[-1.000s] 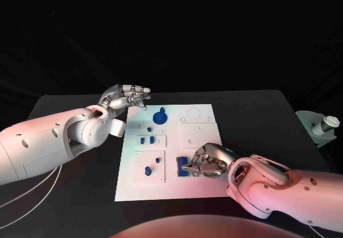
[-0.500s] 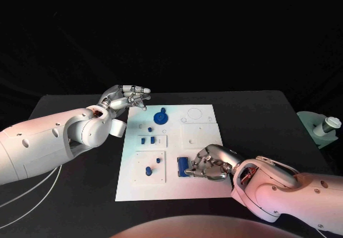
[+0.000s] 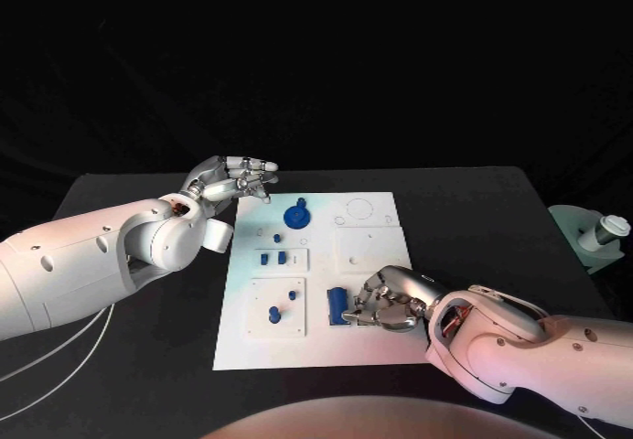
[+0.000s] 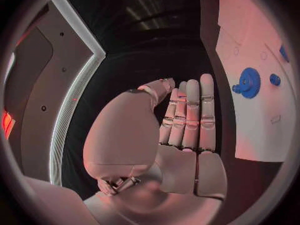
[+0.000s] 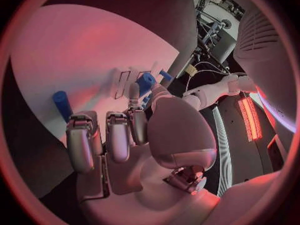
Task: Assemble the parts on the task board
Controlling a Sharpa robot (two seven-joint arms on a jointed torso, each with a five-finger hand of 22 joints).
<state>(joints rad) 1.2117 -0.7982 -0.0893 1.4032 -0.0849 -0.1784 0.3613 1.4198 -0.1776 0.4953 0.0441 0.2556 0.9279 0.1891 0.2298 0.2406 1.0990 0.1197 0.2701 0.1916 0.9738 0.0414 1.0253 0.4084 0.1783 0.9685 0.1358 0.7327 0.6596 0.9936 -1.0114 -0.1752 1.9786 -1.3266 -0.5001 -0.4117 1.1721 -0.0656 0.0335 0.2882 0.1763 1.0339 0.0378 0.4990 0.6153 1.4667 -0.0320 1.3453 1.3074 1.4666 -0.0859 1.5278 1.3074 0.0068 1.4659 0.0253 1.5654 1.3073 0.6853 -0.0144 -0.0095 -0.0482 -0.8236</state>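
Black table point(image 3: 488, 210) bears task board point(image 3: 370, 343); right hand point(image 3: 382, 302) touches blue block point(image 3: 337, 306).

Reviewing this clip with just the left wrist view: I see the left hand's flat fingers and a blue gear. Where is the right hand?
Observer: The right hand is over the near right part of the task board, fingers curled beside a blue block.
Operator: Is it holding that block?
Observer: Cannot tell. In the right wrist view its fingertips reach a blue part, but the contact is hidden.
Operator: Anything on the near left?
Observer: A blue peg stands in the near left panel.
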